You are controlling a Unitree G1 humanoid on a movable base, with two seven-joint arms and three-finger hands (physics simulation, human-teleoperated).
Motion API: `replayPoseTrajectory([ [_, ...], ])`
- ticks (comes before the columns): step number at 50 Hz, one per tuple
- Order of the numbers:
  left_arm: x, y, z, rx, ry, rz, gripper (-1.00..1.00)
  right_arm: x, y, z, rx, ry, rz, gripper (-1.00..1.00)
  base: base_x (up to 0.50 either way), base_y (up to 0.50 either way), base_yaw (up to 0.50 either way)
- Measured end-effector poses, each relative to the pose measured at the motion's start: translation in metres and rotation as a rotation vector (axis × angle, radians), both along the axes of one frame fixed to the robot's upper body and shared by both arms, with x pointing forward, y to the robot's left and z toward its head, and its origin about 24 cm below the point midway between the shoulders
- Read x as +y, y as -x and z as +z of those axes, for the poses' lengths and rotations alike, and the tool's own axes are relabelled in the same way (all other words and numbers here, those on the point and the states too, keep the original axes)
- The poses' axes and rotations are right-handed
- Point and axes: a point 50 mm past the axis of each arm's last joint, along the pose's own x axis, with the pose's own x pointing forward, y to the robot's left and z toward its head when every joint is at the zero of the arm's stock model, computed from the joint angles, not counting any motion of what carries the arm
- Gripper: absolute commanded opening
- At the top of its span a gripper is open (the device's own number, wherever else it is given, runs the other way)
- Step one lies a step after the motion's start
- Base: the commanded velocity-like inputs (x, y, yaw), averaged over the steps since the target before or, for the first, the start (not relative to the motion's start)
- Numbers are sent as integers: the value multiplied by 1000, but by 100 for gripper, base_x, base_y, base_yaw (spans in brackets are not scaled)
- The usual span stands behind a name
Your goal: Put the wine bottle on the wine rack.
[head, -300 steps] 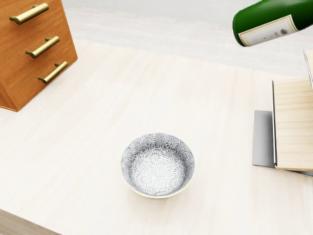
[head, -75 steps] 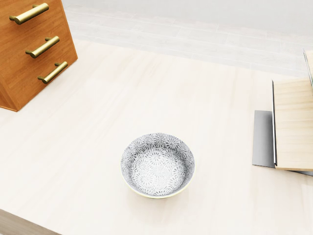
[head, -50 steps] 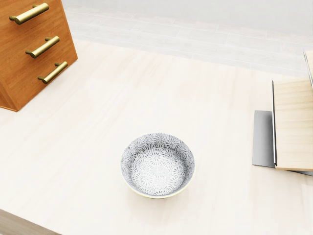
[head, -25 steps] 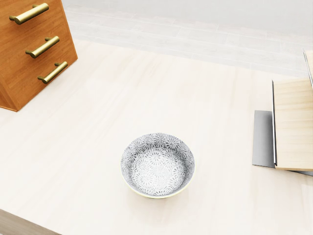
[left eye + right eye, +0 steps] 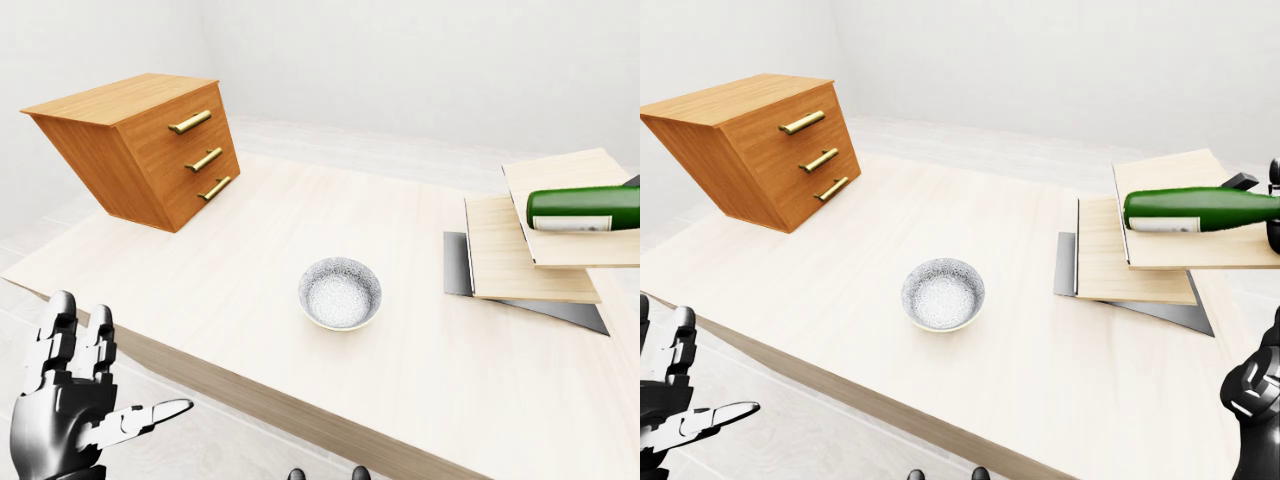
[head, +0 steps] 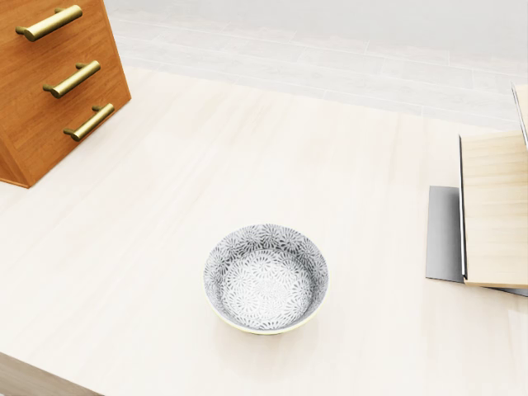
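Gone from the head view's top right, the wine bottle [image 5: 1200,208] now lies on its side on my wine rack [image 5: 1160,262], so placement looks done. Left hand [image 5: 70,410] hangs open, empty; right hand's [image 5: 1258,400] fingers I cannot tell.

Head view close, steeply down on bowl [image 6: 266,279]; both eye views wider, sharing table [image 5: 250,250].
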Motion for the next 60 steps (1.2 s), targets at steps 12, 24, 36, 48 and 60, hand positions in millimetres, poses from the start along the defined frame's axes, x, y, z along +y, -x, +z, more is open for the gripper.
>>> replayPoseTrajectory([
  [12, 0, 1, 0, 0, 0, 0, 100, 0, 0, 0, 2, 4, 0, 100, 0, 0, 0],
  [24, 0, 1, 0, 0, -1, -2, 100, 0, 0, -1, -4, 8, 3, 100, 0, 0, 0],
  [36, -1, 1, 1, -2, -4, -3, 100, 0, 1, -1, -11, 15, 8, 100, 0, 0, 0],
  [48, -2, 2, 3, -7, -8, -2, 100, 0, 1, -2, -22, 17, 13, 100, 0, 0, 0],
  [60, -3, 1, 4, -10, -12, -4, 100, -3, 5, -3, -65, -6, 14, 100, 0, 0, 0],
])
